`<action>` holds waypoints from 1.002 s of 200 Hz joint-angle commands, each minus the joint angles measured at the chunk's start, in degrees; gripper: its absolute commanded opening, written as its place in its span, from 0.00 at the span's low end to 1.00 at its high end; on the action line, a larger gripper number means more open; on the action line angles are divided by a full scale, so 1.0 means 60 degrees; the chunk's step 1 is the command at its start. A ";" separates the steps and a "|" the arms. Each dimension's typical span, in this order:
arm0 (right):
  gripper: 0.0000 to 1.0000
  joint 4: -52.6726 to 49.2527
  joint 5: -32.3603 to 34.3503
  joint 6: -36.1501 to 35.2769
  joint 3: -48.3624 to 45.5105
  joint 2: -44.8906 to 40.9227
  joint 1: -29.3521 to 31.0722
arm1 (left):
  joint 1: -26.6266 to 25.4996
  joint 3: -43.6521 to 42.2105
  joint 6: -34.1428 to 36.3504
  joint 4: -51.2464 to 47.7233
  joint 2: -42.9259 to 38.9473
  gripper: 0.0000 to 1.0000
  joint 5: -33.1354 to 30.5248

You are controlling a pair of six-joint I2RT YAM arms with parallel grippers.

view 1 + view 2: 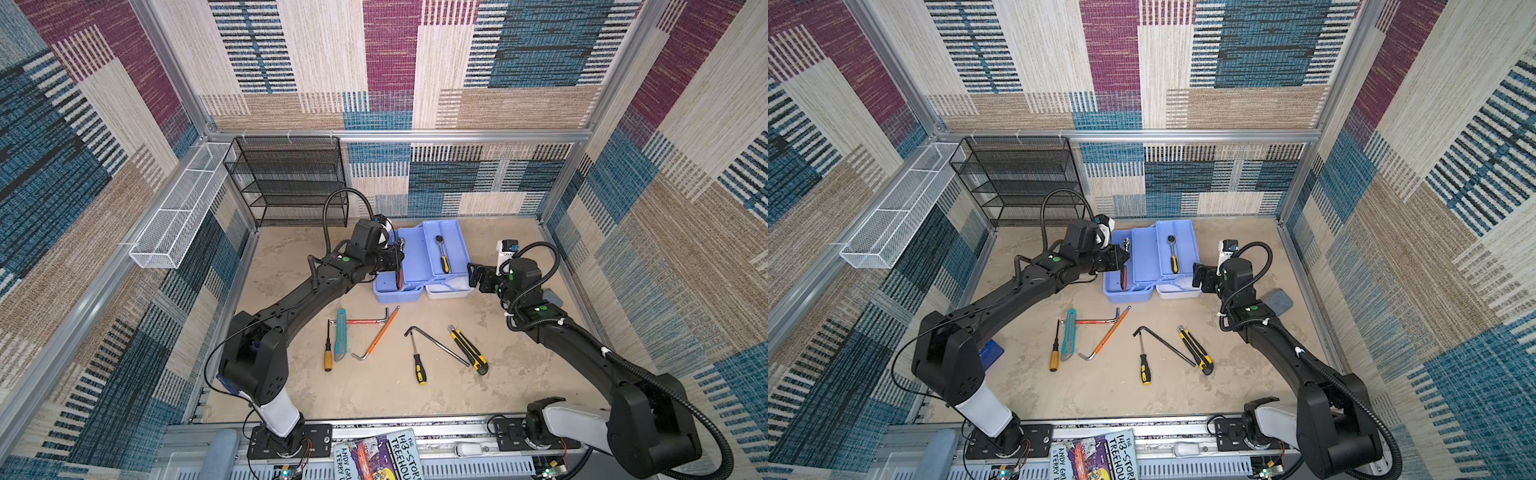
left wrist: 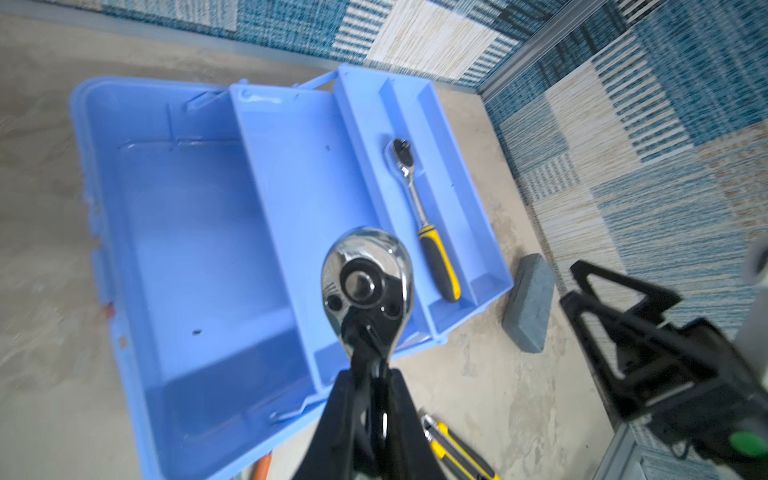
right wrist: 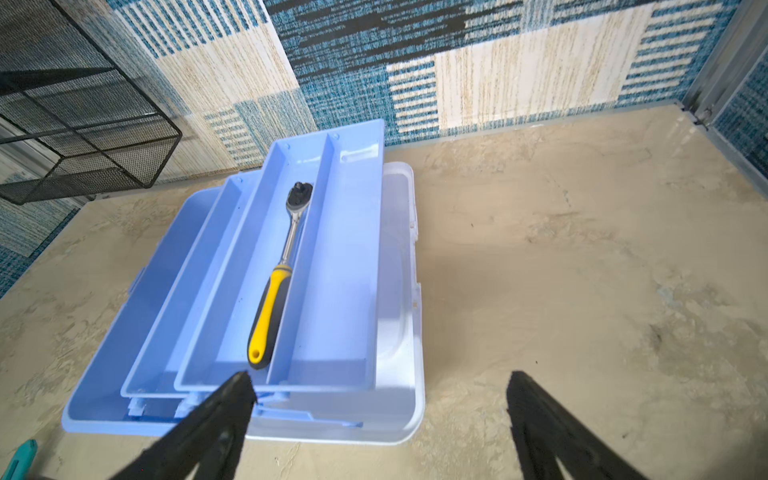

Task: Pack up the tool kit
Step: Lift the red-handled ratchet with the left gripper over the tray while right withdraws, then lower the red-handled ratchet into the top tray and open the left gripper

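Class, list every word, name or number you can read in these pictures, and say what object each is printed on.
"THE 143-STOR… TREEHOU…": cover of the book at the near edge in both top views, cut off by the frame.
"ANDY GRI… & TERRY…": same cover, also cut off.
Any marking on the head of the chrome ratchet is too blurred to read.
Nothing else is readable.

**Tool Tally**

Two ratchets: yellow-handled ratchet (image 3: 279, 274), chrome-headed ratchet (image 2: 365, 286). Two screwdrivers: orange-handled screwdriver (image 1: 328, 355), black-and-yellow screwdriver (image 1: 418, 368). Two utility knives: teal knife (image 1: 340, 345), yellow-and-black knife (image 1: 467, 350). Three hex keys: red key (image 1: 361, 321), orange key (image 1: 381, 331), dark key (image 1: 439, 345) (that makes nine tools). One toolbox (image 1: 395, 296), one black rack (image 1: 286, 183), one white basket (image 1: 174, 224), one book (image 1: 378, 457).
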 commanded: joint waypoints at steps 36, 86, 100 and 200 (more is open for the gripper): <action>0.97 0.0565 -0.0122 0.0692 -0.1131 -0.0827 0.0002 | -0.0459 0.2484 -0.1166 0.0835 0.2147 0.00 0.0579; 0.97 0.0532 -0.0099 0.0845 -0.1797 -0.1463 -0.0020 | -0.0554 0.4304 -0.2157 0.0804 0.3995 0.00 0.0857; 0.97 0.0514 -0.0065 0.0838 -0.1887 -0.1637 -0.0006 | -0.0572 0.4668 -0.2309 0.0680 0.4352 0.00 0.0921; 0.96 -0.0099 0.0422 0.0941 -0.2021 -0.1964 -0.0010 | -0.0597 0.6078 -0.1739 -0.0802 0.5509 0.00 0.0227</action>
